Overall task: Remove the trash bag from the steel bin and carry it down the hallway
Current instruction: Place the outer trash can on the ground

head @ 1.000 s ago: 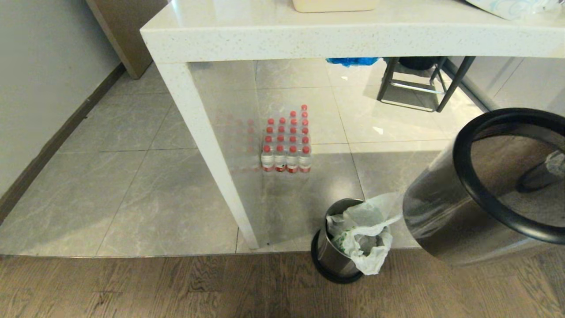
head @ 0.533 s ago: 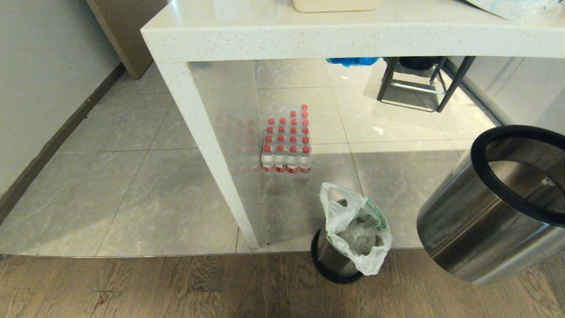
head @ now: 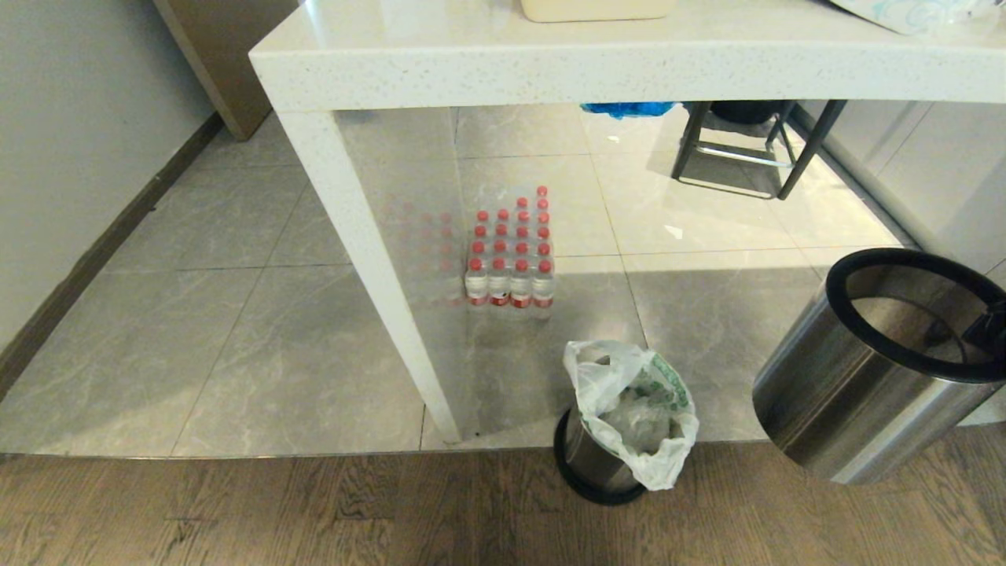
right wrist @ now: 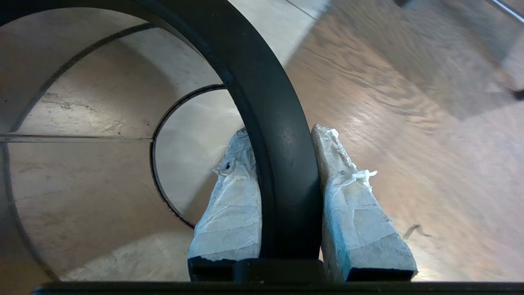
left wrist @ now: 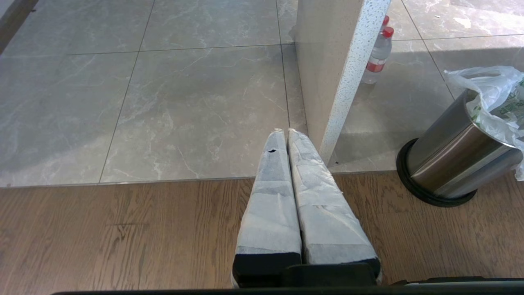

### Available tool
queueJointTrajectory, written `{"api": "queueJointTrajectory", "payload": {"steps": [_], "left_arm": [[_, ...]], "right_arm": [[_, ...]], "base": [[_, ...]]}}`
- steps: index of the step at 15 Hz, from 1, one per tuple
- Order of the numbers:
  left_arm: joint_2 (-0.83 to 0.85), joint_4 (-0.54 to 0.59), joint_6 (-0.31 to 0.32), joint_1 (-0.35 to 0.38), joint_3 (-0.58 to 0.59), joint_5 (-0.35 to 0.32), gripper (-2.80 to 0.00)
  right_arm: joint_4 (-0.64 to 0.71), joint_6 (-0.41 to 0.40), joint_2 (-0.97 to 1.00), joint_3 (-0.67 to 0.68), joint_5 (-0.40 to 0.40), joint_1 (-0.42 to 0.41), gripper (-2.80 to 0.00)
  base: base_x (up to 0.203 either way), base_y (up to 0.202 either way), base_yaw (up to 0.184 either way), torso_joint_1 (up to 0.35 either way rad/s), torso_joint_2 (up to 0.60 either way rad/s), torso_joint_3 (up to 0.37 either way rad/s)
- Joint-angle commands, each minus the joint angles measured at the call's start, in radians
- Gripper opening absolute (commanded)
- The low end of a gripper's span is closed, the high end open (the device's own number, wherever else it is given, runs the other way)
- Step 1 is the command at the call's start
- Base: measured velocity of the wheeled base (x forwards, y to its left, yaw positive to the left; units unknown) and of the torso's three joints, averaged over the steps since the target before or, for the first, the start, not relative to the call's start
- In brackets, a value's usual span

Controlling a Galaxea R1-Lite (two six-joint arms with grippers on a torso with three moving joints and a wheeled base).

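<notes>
- The right fingers [right wrist: 282, 135] are clamped on the black rim of a steel bin [head: 849, 393], one finger inside the ring and one outside. That hand is full.
- The bin is tilted, mouth up and towards the robot. It looks empty inside.
- The bag [head: 633, 401] is not in that bin. It sits in a smaller steel pail [head: 585, 460] with a black foot, on the floor beside the counter [head: 550, 71] leg [head: 369, 267].
- From the right fingers the bag lies off to the robot's left and lower down, well apart, with bare floor between.
- The bag stands upright with its mouth open to the ceiling. A loose loop rises at the far edge and the near edge droops over the pail's wall. To me the way out is straight up.
- The left fingers [left wrist: 285, 133] are pressed together and hold nothing. They point at the floor by the counter leg.
- From the left fingers the pail and bag are near, a little ahead and, as I judge it, towards the robot's right.
- I'd say the left hand is the freer one, and it would have to open first. The right must put the bin down before it can help.
- A pack of bottles [head: 511, 251] stands under the counter beyond the bag, clear of any lift.
</notes>
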Motion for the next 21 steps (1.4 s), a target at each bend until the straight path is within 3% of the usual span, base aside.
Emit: {"api": "queueJointTrajectory", "payload": {"steps": [1, 11, 14, 21], "left_arm": [[0.000, 0.000, 0.000, 0.000, 0.000, 0.000, -2.80], [0.000, 0.000, 0.000, 0.000, 0.000, 0.000, -2.80], [0.000, 0.000, 0.000, 0.000, 0.000, 0.000, -2.80], [0.000, 0.000, 0.000, 0.000, 0.000, 0.000, -2.80]], "right_arm": [[-0.087, -0.020, 0.193, -0.008, 0.005, -0.029, -2.80], [-0.648, -0.204, 0.661, -0.084, 0.053, -0.046, -2.80], [-0.680, -0.213, 0.739, -0.125, 0.095, -0.043, -2.80], [-0.714, -0.212, 0.861, -0.184, 0.099, -0.043, -2.80]], "base": [[0.000, 0.000, 0.000, 0.000, 0.00, 0.000], [0.000, 0.000, 0.000, 0.000, 0.00, 0.000], [0.000, 0.000, 0.000, 0.000, 0.00, 0.000], [0.000, 0.000, 0.000, 0.000, 0.00, 0.000]]}}
